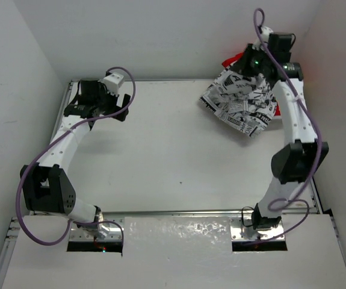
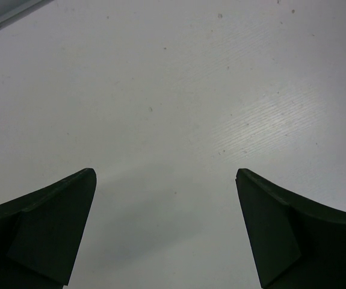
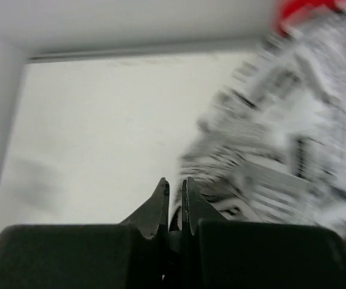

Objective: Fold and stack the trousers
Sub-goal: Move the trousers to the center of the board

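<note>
The trousers (image 1: pixel 240 102), white with black newspaper print, hang bunched at the far right of the table (image 1: pixel 173 156), lifted above it. My right gripper (image 1: pixel 256 73) is shut on their top edge. In the right wrist view the jaws (image 3: pixel 174 188) pinch a thin fold of the blurred printed cloth (image 3: pixel 281 150), which spreads out to the right. My left gripper (image 1: pixel 100 103) is open and empty at the far left of the table. Its two dark fingers (image 2: pixel 52 223) frame bare white table in the left wrist view.
Something red (image 1: pixel 228 61) shows behind the trousers at the far wall, also in the right wrist view (image 3: pixel 299 9). White walls close in the table on the left, back and right. A shiny foil strip (image 1: pixel 179 232) lies between the arm bases.
</note>
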Action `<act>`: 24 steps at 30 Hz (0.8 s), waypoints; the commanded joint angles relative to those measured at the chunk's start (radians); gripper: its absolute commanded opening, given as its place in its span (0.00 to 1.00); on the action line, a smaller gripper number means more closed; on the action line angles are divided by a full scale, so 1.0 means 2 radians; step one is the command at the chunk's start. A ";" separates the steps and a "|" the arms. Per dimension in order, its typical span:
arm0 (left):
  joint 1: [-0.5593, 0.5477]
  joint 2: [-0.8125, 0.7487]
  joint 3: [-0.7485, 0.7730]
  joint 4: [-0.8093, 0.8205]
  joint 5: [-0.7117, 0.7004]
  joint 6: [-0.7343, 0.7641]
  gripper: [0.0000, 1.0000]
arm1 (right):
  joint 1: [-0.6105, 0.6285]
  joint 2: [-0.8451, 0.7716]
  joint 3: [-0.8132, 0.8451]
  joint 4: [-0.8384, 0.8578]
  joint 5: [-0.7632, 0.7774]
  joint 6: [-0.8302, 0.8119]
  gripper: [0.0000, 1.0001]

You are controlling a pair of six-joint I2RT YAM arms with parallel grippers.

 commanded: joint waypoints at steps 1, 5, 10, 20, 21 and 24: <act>-0.002 -0.016 0.031 0.018 0.001 -0.005 1.00 | 0.108 -0.096 0.018 0.078 -0.019 -0.020 0.00; -0.002 -0.018 0.042 0.016 -0.008 -0.006 1.00 | 0.276 -0.120 0.019 0.080 0.018 -0.066 0.00; -0.001 -0.016 0.061 0.032 -0.088 -0.013 1.00 | 0.414 -0.088 0.138 0.080 0.031 -0.097 0.00; 0.078 0.022 0.165 0.024 -0.099 -0.098 1.00 | 0.513 -0.086 0.113 0.085 0.034 -0.178 0.00; 0.084 0.028 0.170 0.021 -0.084 -0.100 0.99 | 0.513 -0.072 0.118 0.062 0.039 -0.185 0.00; 0.084 0.035 0.176 0.012 -0.026 -0.083 0.99 | 0.513 0.001 0.158 -0.091 0.062 -0.258 0.89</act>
